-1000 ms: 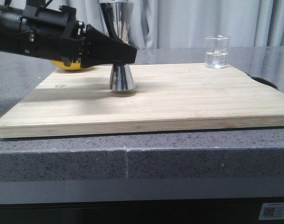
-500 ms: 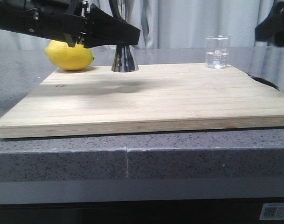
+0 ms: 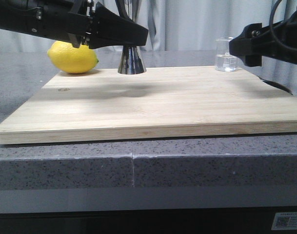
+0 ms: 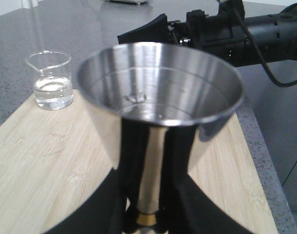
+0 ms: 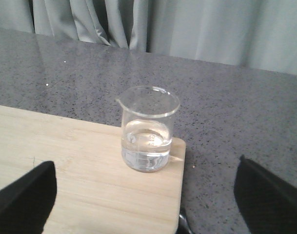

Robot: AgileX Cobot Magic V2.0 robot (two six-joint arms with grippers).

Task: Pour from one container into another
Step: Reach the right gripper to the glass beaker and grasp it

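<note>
The steel jigger (image 3: 131, 61) hangs a little above the wooden board (image 3: 153, 107), and my left gripper (image 3: 136, 38) is shut on its narrow waist. From the left wrist view I look down into the jigger's wide upper cup (image 4: 160, 97), with the gold band between the fingers of my left gripper (image 4: 148, 214). The clear glass beaker (image 3: 224, 59) stands upright on the board's far right corner, holding a little clear liquid. My right gripper (image 3: 245, 46) hovers just in front of the beaker (image 5: 148, 129), open, with one finger (image 5: 21, 197) on either side and not touching it.
A yellow lemon (image 3: 72, 57) lies at the board's far left corner, behind my left arm. The board rests on a grey speckled counter (image 3: 138, 165). A dark curved object (image 3: 277, 86) shows at the board's right edge. Pale curtains hang behind.
My left gripper has lifted the jigger off the board, uncovering the lemon. The right arm has come in from the right and now sits at the beaker.
</note>
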